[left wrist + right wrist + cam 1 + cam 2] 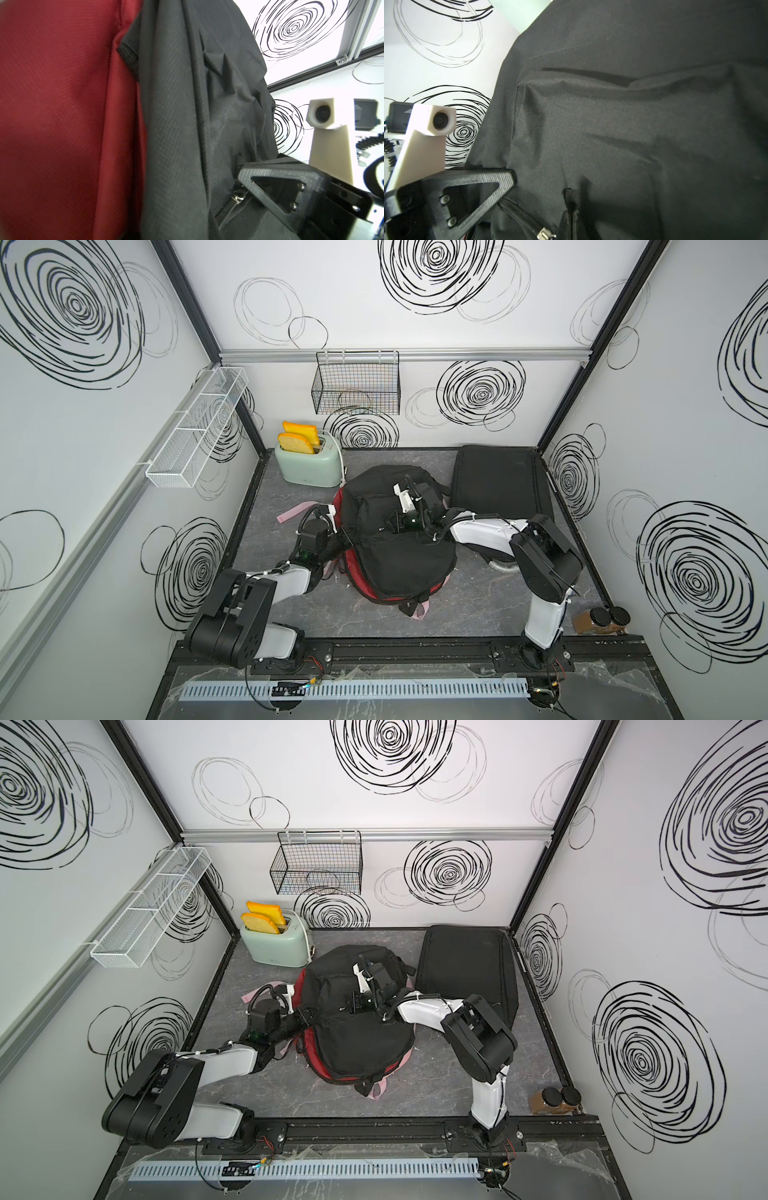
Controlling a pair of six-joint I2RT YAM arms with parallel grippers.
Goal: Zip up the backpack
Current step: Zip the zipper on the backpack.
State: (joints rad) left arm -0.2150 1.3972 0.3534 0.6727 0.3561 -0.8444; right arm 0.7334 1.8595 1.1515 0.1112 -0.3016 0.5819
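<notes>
In both top views a black backpack (399, 556) (361, 1040) with red lining (353, 572) lies in the middle of the table. My left gripper (347, 536) (307, 1016) is at its left edge, shut on a fold of the black fabric. The left wrist view shows one finger (270, 187) beside a metal zipper slider (238, 197); fabric hides the other finger. My right gripper (388, 526) (351, 1007) rests on top of the bag, shut on a black pull tab (571, 197). A metal slider (545, 235) and zipper track (519, 214) lie next to the tab.
A mint toaster (309, 466) with toast stands at the back left. A flat black case (498, 481) lies at the back right, close to the backpack. Two dark-lidded jars (606, 618) sit at the front right corner. Pink straps (291, 512) trail out left of the bag.
</notes>
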